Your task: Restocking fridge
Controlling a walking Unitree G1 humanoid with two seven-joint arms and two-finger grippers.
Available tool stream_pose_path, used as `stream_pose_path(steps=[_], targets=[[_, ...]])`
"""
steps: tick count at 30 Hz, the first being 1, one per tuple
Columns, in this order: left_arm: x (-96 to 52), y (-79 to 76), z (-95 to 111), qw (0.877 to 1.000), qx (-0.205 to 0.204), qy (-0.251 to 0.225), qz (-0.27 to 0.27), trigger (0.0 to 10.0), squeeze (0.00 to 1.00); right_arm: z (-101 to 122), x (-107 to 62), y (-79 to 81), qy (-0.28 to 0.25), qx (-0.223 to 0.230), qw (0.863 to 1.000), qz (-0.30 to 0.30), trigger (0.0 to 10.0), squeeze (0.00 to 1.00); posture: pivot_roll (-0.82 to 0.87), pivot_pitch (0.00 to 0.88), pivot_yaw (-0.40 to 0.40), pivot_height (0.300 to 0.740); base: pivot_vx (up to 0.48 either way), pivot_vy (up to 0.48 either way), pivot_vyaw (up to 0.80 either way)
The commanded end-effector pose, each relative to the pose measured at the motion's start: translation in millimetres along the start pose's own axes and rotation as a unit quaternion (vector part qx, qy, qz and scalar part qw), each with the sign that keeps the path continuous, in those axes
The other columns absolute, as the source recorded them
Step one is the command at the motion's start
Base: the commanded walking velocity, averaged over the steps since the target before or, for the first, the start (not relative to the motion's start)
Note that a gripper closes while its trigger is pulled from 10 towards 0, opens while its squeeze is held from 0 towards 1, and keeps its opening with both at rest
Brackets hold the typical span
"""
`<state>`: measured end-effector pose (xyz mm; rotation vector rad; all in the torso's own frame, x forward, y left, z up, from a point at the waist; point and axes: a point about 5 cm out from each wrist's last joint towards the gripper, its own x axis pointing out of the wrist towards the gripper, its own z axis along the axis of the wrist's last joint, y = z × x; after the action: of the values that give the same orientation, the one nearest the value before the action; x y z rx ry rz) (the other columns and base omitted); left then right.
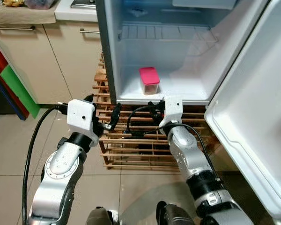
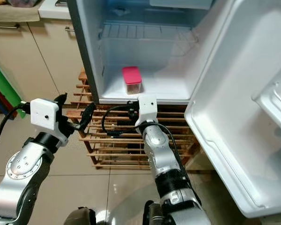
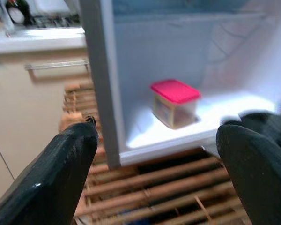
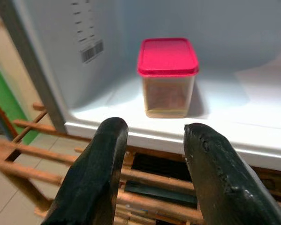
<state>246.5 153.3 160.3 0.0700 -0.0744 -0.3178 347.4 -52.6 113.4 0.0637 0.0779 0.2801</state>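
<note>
A clear container with a red lid [image 1: 149, 79] stands alone on the white floor of the open fridge [image 1: 164, 100], near its front edge. In the right wrist view the container [image 4: 167, 77] is straight ahead of my right gripper [image 4: 152, 136], which is open and empty, hovering just outside the fridge's front lip. My left gripper [image 3: 154, 136] is also open and empty. It is held further left, in front of the fridge's left wall, with the container [image 3: 174, 102] seen beyond it.
The fridge door [image 1: 253, 117] swings wide open on the right. A wire shelf [image 1: 164, 33] spans the fridge above the container. The fridge rests on a wooden slatted rack [image 1: 131, 150]. Beige cabinets [image 1: 51, 56] and green and red boards [image 1: 16, 89] stand to the left.
</note>
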Motion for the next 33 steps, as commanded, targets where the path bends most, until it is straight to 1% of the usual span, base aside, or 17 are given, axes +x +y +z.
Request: stream_pose_path(steps=[1, 4, 6, 7, 8, 11, 14, 16, 19, 20, 21, 24, 27, 29, 30, 32, 33], targets=[[-4.2, -1.7, 5, 1.000, 0.000, -0.005, -0.017, 10.0, 0.00, -2, 2.6, 3.5, 0.001, -0.006, 1.000, -0.007, 10.0, 0.00, 0.19, 0.222, 0.008, 0.740, 0.000, 0.000, 0.00], [-12.9, -4.9, 12, 0.998, 0.028, -0.023, -0.042, 10.0, 0.00, 2, 7.2, 10.7, -0.004, -0.007, 1.000, -0.008, 10.0, 0.00, 0.22, 0.245, -0.005, 0.740, 0.000, 0.000, 0.00], [-17.4, -7.4, 15, 0.997, 0.013, -0.024, -0.066, 10.0, 0.00, 6, 11.5, 16.2, -0.007, -0.012, 1.000, -0.006, 10.0, 0.00, 0.23, 0.266, -0.013, 0.740, 0.000, 0.000, 0.00], [-21.2, -10.0, 17, 0.996, -0.006, -0.023, -0.088, 10.0, 0.00, 10, 14.9, 22.3, -0.012, -0.026, 1.000, 0.001, 10.0, 0.00, 0.24, 0.274, -0.017, 0.740, 0.000, 0.000, 0.00], [-22.5, -11.0, 18, 0.995, -0.007, -0.022, -0.095, 10.0, 0.00, 11, 16.2, 24.0, -0.013, -0.026, 1.000, 0.001, 10.0, 0.00, 0.25, 0.282, -0.016, 0.740, 0.000, 0.000, 0.00], [-25.5, -14.2, 19, 0.994, -0.011, -0.020, -0.111, 10.0, 0.00, 13, 18.4, 26.2, -0.011, -0.023, 1.000, -0.002, 10.0, 0.00, 0.26, 0.294, -0.013, 0.740, 0.000, 0.000, 0.00], [-34.6, -27.0, 25, 0.987, -0.051, -0.016, -0.150, 10.0, 0.00, 15, 22.4, 27.5, -0.007, -0.020, 1.000, -0.014, 10.0, 0.00, 0.27, 0.322, -0.006, 0.740, 0.000, 0.000, 0.00], [-39.2, -30.7, 27, 0.985, -0.064, -0.014, -0.161, 10.0, 0.00, 16, 23.3, 27.6, -0.008, -0.019, 1.000, -0.017, 10.0, 0.00, 0.28, 0.334, 0.001, 0.740, 0.000, 0.000, 0.00], [-44.4, -32.2, 29, 0.984, -0.069, -0.010, -0.163, 10.0, 0.00, 18, 25.3, 27.1, -0.010, -0.021, 0.999, -0.023, 10.0, 0.00, 0.28, 0.342, 0.005, 0.740, 0.000, 0.000, 0.00], [-47.2, -32.8, 29, 0.984, -0.070, -0.008, -0.163, 10.0, 0.00, 20, 26.1, 25.6, -0.012, -0.024, 0.999, -0.028, 10.0, 0.00, 0.29, 0.358, 0.012, 0.740, 0.000, 0.000, 0.00], [-47.2, -32.8, 29, 0.984, -0.070, -0.008, -0.163, 10.0, 0.00, 20, 26.1, 25.6, -0.012, -0.024, 0.999, -0.028, 10.0, 0.00, 0.29, 0.358, 0.012, 0.740, 0.000, 0.000, 0.00], [-54.5, -34.5, 30, 0.984, -0.072, 0.000, -0.162, 10.0, 0.00, 25, 28.8, 17.9, -0.017, -0.026, 0.998, -0.049, 10.0, 0.00, 0.29, 0.374, 0.017, 0.740, 0.000, 0.000, 0.00], [-56.1, -34.9, 30, 0.986, -0.078, 0.005, -0.151, 10.0, 0.00, 31, 31.6, 7.6, -0.018, -0.029, 0.997, -0.071, 10.0, 0.00, 0.29, 0.382, 0.018, 0.740, 0.000, 0.000, 0.00], [-58.1, -36.6, 28, 0.988, -0.081, 0.007, -0.135, 10.0, 0.00, 36, 32.8, 0.8, -0.028, -0.020, 0.996, -0.086, 10.0, 0.00, 0.28, 0.391, 0.013, 0.740, 0.000, 0.000, 0.00], [-58.1, -36.6, 28, 0.988, -0.081, 0.007, -0.135, 10.0, 0.00, 36, 32.8, 0.8, -0.028, -0.020, 0.996, -0.086, 10.0, 0.00, 0.28, 0.391, 0.013, 0.740, 0.000, 0.000, 0.00], [-60.5, -39.5, 24, 0.989, -0.092, 0.013, -0.117, 10.0, 0.00, 41, 34.0, -5.8, -0.034, -0.001, 0.995, -0.097, 10.0, 0.00, 0.27, 0.394, 0.010, 0.740, 0.000, 0.000, 0.00], [-60.5, -39.5, 24, 0.989, -0.092, 0.013, -0.117, 10.0, 0.00, 41, 34.0, -5.8, -0.034, -0.001, 0.995, -0.097, 10.0, 0.00, 0.27, 0.394, 0.010, 0.740, 0.000, 0.000, 0.00]])
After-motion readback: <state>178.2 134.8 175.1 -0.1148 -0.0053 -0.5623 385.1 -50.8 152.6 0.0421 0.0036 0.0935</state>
